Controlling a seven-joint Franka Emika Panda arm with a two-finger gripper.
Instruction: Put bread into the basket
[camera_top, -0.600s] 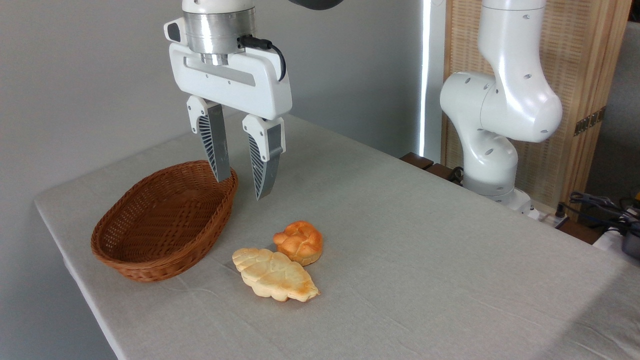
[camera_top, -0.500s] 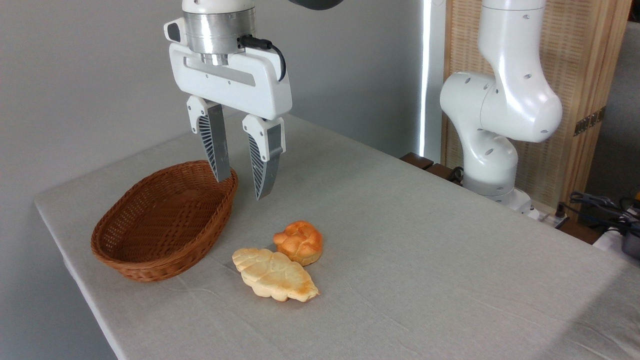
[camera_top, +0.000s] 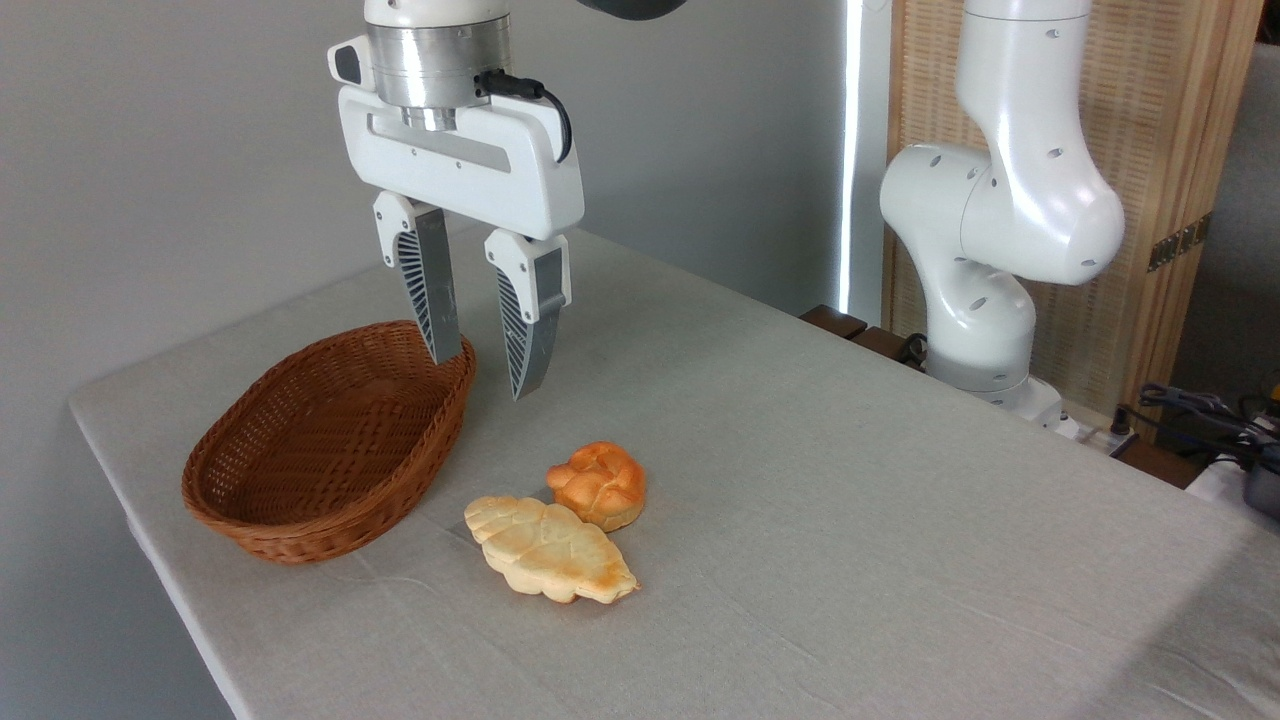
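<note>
The scene is evenly and softly lit, bright without being harsh. A narrow vertical strip of daylight (camera_top: 851, 150) at the back is blown out to pure white. The worktop (camera_top: 800, 500) shows only faint, diffuse shadows: a soft one close under the bread (camera_top: 597, 484), and a darker band across the lower right corner. The white arm (camera_top: 1010, 200) carries gentle highlights on its rounded joints, with no hard glare. Focus is sharp throughout; the weave of the basket (camera_top: 330, 440) and the ribs of the end effector (camera_top: 485, 378) read clearly. No motion blur or edge distortion shows.
</note>
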